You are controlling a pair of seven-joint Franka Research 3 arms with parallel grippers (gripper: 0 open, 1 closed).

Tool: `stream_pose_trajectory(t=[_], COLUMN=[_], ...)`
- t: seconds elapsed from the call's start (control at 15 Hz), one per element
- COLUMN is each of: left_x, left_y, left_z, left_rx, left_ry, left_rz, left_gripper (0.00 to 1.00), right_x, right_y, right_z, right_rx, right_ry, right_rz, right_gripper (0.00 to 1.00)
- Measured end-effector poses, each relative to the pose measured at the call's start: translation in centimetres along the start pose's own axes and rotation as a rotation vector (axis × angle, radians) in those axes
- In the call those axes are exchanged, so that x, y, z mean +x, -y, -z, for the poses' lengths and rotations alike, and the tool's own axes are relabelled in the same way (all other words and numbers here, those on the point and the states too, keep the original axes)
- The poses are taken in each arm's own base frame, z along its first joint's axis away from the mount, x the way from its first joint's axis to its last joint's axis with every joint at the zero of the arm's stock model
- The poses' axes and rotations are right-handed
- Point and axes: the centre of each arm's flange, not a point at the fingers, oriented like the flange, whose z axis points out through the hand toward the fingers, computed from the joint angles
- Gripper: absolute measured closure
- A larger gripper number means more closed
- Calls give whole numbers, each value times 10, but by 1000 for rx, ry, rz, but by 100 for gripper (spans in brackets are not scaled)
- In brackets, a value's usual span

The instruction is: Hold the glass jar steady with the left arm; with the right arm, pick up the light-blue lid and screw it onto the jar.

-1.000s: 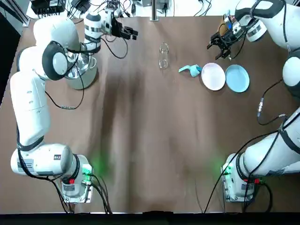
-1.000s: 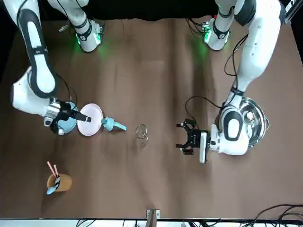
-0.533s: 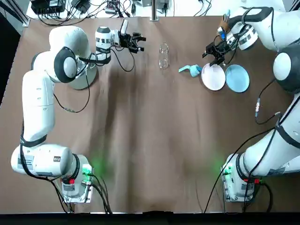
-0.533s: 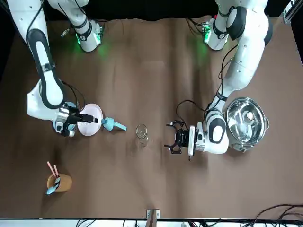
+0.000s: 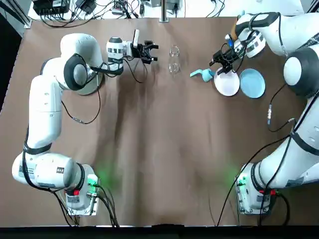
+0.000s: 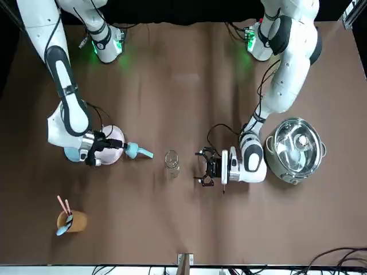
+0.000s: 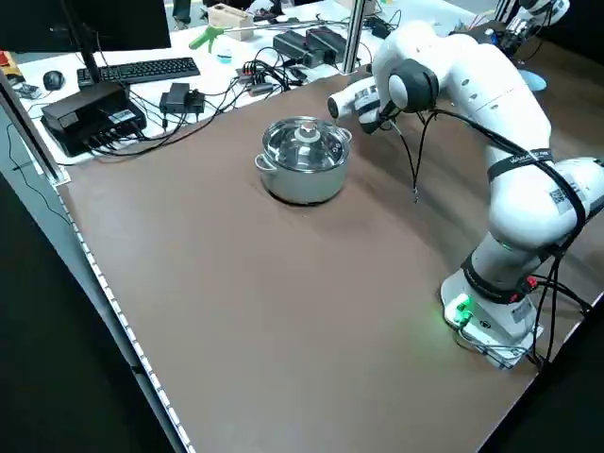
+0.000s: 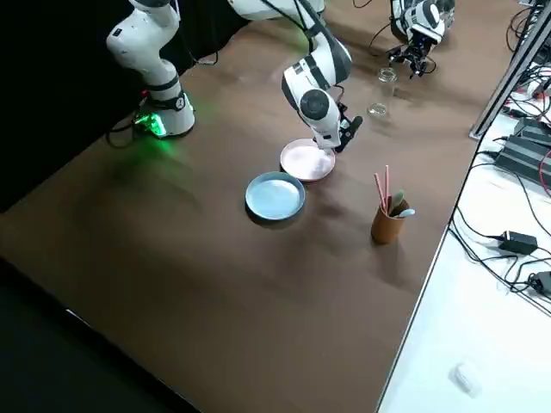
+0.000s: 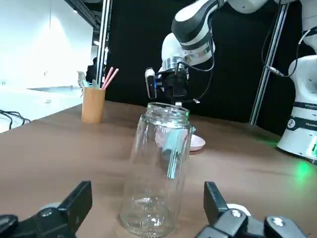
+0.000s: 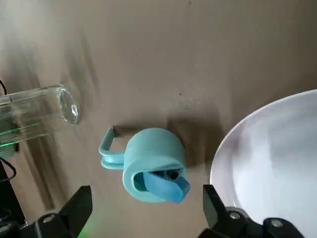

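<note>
Left end effector (image 5: 152,51) is wide open & empty, lying low and level, tips aimed at the glass jar (image 5: 173,59) but short of it: top view shows a strip of bare worktop (image 5: 159,149) btw them. Right end effector (image 5: 219,59) is likewise spread w/ nothing held, hanging near the light-blue lid (image 5: 203,74), which lies on the worktop close to the white plate (image 5: 228,85) w/o touching it. The blue plate (image 5: 252,83) sits just beyond that. Change over the last sec: both arms have swung inward, the left from back near the steel pot (image 6: 296,150) toward the jar, the right from past the plates toward the lid. So approach looks nearly done on both sides, but there's no grasp yet. Jar isn't steadied, lid isn't lifted, i.e. task is barely begun. Top & front views give layout only. Left wrist view shows the jar (image 9: 158,193) upright, mouth uncovered, centred btw the two fingers yet ahead of them. Alignment looks good, prob. needs more advance before closing. Right wrist view shows the lid (image 10: 151,163) centred in the open span, w/ a loop handle on one side & a darker blue flap, detail too small elsewhere. It also shows the plate rim close to one finger, a likely snag on the way down. Right side view adds a cup (image 8: 387,222) w/ straws, well apart from the action.
</note>
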Motion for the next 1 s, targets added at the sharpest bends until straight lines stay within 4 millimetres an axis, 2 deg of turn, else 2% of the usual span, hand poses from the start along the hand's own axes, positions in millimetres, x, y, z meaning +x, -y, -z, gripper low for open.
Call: stream_pose_trajectory(t=[0.33,0.53,0.67,0.8,1.0], left_x=[-14,-30,-33,-33,-47], left_y=[-1,-3,-3,-4,-9], left_z=[-10,-21,-26,-36,-55], left_rx=[38,66,86,79,67], left_ry=[32,14,-10,-14,-13], left_rz=[-81,-114,-117,-127,-173], left_gripper=[0,0,0,0,0], right_x=[0,-2,-3,-4,-4], right_y=[-7,-1,3,2,-1], right_z=[-15,-24,-30,-33,-36], right_rx=[-17,0,-4,-7,-10], right_ry=[6,7,7,9,10], right_rz=[-12,-19,-15,-16,-21], right_gripper=[1,1,1,1,1])
